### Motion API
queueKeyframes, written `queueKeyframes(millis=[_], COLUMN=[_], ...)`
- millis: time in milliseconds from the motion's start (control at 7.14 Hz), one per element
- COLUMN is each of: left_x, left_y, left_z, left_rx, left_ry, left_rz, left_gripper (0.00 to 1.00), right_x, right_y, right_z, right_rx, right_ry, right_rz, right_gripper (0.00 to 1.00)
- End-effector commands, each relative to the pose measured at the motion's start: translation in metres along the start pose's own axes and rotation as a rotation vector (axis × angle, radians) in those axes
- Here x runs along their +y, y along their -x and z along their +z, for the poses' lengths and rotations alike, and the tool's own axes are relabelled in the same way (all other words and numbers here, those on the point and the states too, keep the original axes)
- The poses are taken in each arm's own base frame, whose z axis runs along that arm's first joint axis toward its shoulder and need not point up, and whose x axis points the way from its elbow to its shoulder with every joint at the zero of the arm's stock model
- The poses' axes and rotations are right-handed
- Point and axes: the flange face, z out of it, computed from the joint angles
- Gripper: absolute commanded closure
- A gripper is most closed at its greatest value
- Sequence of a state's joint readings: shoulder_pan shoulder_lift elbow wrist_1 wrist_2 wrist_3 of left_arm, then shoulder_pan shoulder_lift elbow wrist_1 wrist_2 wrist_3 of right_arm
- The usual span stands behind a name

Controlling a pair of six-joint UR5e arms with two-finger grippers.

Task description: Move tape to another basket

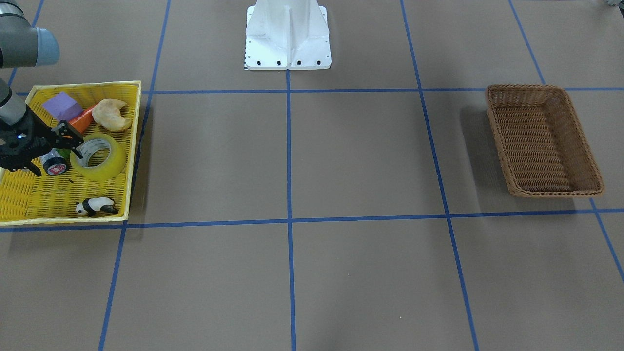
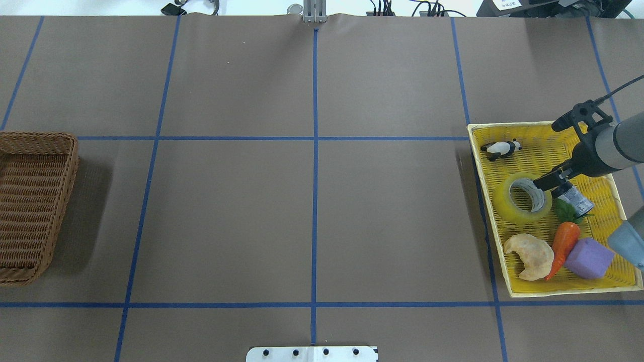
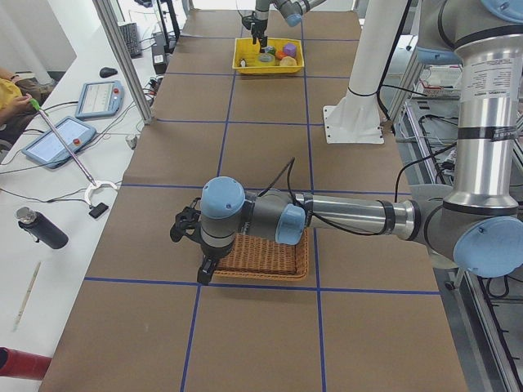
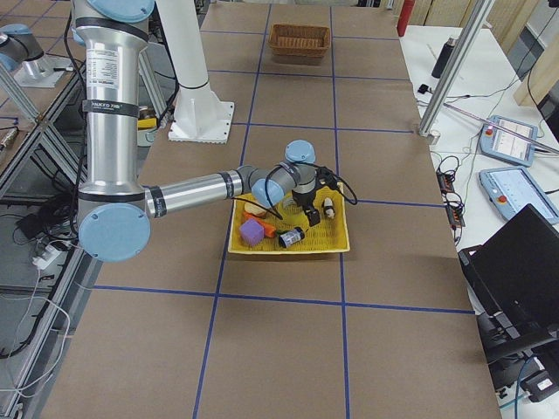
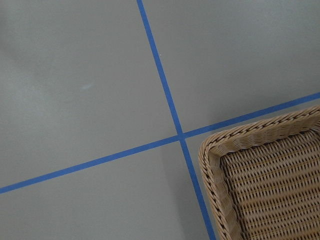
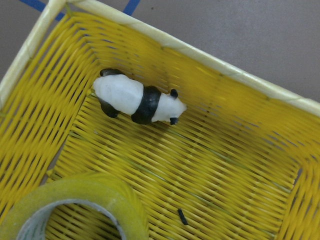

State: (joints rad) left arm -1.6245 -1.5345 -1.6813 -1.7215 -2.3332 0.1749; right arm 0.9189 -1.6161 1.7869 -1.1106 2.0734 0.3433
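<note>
The yellow-green tape roll (image 1: 105, 170) lies in the flat yellow tray (image 1: 48, 200), also seen from overhead (image 2: 505, 201) and at the bottom of the right wrist view (image 6: 100, 192). My right gripper (image 1: 73, 139) (image 2: 547, 183) hangs low over the tape's inner edge, one fingertip over the core hole. It looks open and holds nothing. The brown wicker basket (image 1: 541, 139) (image 2: 30, 201) stands empty at the opposite end of the table. My left gripper (image 3: 204, 269) hovers beside the basket's corner (image 5: 270, 185); it is open.
The tray also holds a panda figure (image 1: 95, 206) (image 6: 135, 100), a croissant (image 1: 111, 114), a carrot (image 2: 563, 241), a purple block (image 1: 62, 106) and a small silvery cylinder (image 1: 54, 163) right beside the tape. The white post stands at the table's edge, midway along.
</note>
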Motion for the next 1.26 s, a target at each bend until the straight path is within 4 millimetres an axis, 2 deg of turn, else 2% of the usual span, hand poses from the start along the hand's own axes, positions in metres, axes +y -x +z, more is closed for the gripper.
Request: queueKeyframes(millis=[0,140,280,420,560,840,980,1120], left_x=[0.000,0.001,0.002,0.004,0.004,0.004,0.004,0.004], left_y=[0.000,-0.001,-0.001,-0.001,0.000,0.000,0.000,0.000], left_z=[0.000,-0.001,-0.001,-0.001,-0.001,-0.001,0.000,-0.001], left_rx=[0.000,0.000,-0.001,-0.001,-0.001,-0.001,0.000,-0.001], left_ry=[0.000,-0.001,-0.002,-0.001,-0.001,-0.001,0.000,-0.001], left_rz=[-0.001,0.001,0.000,-0.001,-0.001,-0.001,-0.002,-0.001], left_gripper=[0.01,0.01,0.01,0.01,0.01,0.01,0.01,0.01], right_x=[0.004,0.006,0.008,0.005,0.003,0.000,-0.001,-0.002], right_y=[0.017,0.016,0.012,0.013,0.016,0.020,0.019,0.006], right_z=[0.013,0.020,0.029,0.032,0.029,0.018,0.004,-0.015], right_rx=[-0.015,-0.014,-0.012,-0.013,-0.017,-0.031,-0.041,-0.050], right_ry=[0.025,0.036,0.053,0.054,0.047,0.028,0.009,-0.016], right_rz=[-0.050,-0.093,-0.111,-0.117,-0.126,-0.135,-0.143,-0.117], right_gripper=[0.24,0.37,0.40,0.56,0.99,1.00,1.00,1.00])
